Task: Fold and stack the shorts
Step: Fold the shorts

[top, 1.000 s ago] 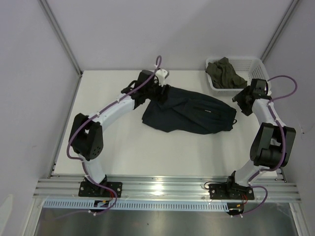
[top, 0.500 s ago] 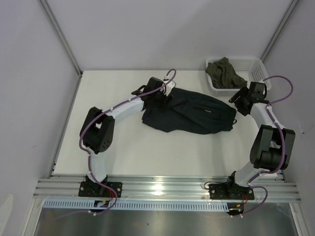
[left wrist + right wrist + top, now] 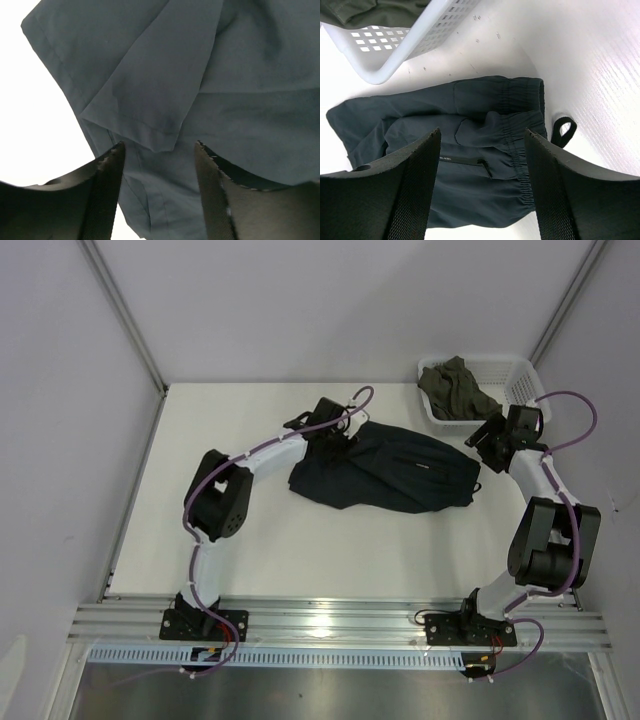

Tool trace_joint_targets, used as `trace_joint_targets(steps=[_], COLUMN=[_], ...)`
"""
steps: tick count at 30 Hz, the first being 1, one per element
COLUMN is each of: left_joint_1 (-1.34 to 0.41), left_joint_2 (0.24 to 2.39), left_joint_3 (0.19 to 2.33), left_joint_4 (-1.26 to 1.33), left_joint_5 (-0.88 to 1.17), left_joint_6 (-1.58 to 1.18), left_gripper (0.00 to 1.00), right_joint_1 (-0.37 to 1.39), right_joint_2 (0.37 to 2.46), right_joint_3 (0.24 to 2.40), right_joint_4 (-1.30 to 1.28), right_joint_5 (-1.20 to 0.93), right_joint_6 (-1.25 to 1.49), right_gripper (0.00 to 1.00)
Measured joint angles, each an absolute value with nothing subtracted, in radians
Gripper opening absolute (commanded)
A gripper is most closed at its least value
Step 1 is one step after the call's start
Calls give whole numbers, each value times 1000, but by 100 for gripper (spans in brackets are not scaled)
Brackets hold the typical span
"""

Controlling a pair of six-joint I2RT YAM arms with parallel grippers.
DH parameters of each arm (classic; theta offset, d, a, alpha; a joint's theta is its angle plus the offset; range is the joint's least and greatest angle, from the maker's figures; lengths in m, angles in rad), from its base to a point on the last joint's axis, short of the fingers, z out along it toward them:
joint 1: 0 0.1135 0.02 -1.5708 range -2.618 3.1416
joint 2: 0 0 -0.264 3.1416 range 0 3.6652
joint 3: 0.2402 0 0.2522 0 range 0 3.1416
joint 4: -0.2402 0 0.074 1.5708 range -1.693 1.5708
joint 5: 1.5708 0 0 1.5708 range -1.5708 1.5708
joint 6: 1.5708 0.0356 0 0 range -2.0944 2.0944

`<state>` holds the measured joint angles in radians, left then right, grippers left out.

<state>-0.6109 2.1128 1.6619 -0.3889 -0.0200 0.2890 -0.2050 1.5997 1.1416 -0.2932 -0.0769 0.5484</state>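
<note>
White table (image 3: 250, 540): left hand (image 3: 160, 150) farther over shorts (image 3: 400, 475) than before.

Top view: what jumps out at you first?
The dark shorts lie crumpled in the middle, with the left gripper over their left end and the right gripper by their waistband. A white basket in the far right corner holds a green cloth.
</note>
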Motion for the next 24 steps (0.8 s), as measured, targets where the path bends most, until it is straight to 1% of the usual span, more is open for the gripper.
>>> trace_joint_targets(steps=[3, 13, 14, 15, 16, 19, 20, 21, 24], left_joint_1=[-611, -611, -611, -611, -611, -611, -611, -611, -611], left_joint_2=[2146, 2249, 2255, 2260, 2265, 2277, 2279, 2281, 2284], left_joint_3=[1701, 1818, 1824, 1829, 1832, 1847, 1850, 1852, 1861], left_joint_4=[-408, -490, -496, -504, -511, -531, -535, -539, -543], left_joint_5=[-20, -20, -20, -20, -20, -23, -23, -24, -25], left_joint_6=[291, 293, 293, 294, 292, 294, 294, 295, 297], left_gripper=[53, 53, 51, 47, 34, 18, 2, 0, 0], right_joint_1=[-205, -205, -205, -205, -205, -205, -205, -205, -205], right_joint_2=[1590, 1563, 1563, 1563, 1563, 1563, 1563, 1563, 1563], right_joint_3=[1142, 1142, 1142, 1142, 1142, 1142, 1142, 1142, 1142], right_joint_4=[-293, -292, -292, -292, -292, -292, -292, -292, -292], right_joint_5=[-78, -88, -89, -90, -91, -94, -95, -95, -96], right_joint_6=[548, 548, 548, 548, 548, 548, 548, 548, 548], right_gripper=[69, 69, 69, 69, 69, 69, 69, 69, 69])
